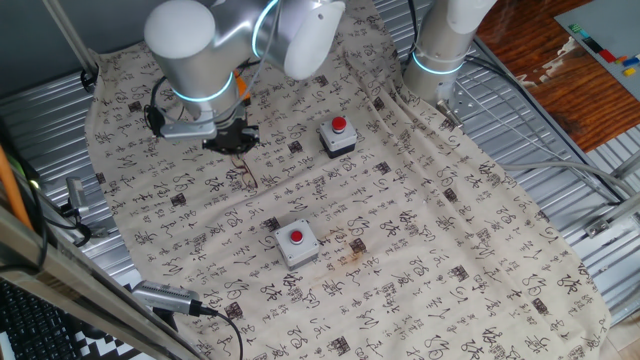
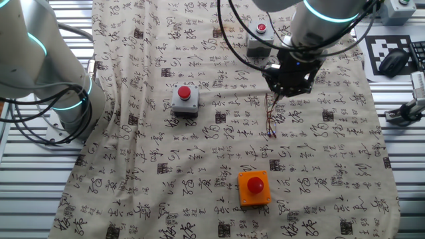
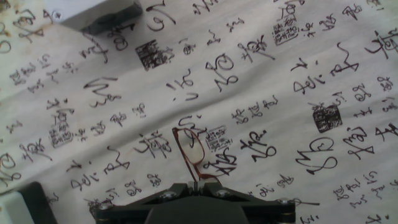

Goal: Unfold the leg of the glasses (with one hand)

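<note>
The glasses [image 3: 189,152] are thin, reddish-brown and wire-framed. They hang above the printed cloth just in front of my fingers. One thin leg runs from the frame straight into the narrow slit between my jaws. My gripper [image 3: 194,185] is shut on the end of that leg, well above the cloth. In one fixed view the gripper [image 1: 232,140] sits just behind the glasses [image 1: 243,176]. In the other fixed view the gripper [image 2: 285,89] is above the glasses [image 2: 271,121], which stretch toward the camera.
Two grey boxes with red buttons [image 1: 338,137] [image 1: 296,243] stand on the cloth to the right of the glasses. An orange box [image 2: 254,188] lies nearer the cloth's edge. A second robot arm's base [image 1: 440,50] stands at the far side. Cables run along the metal table edge.
</note>
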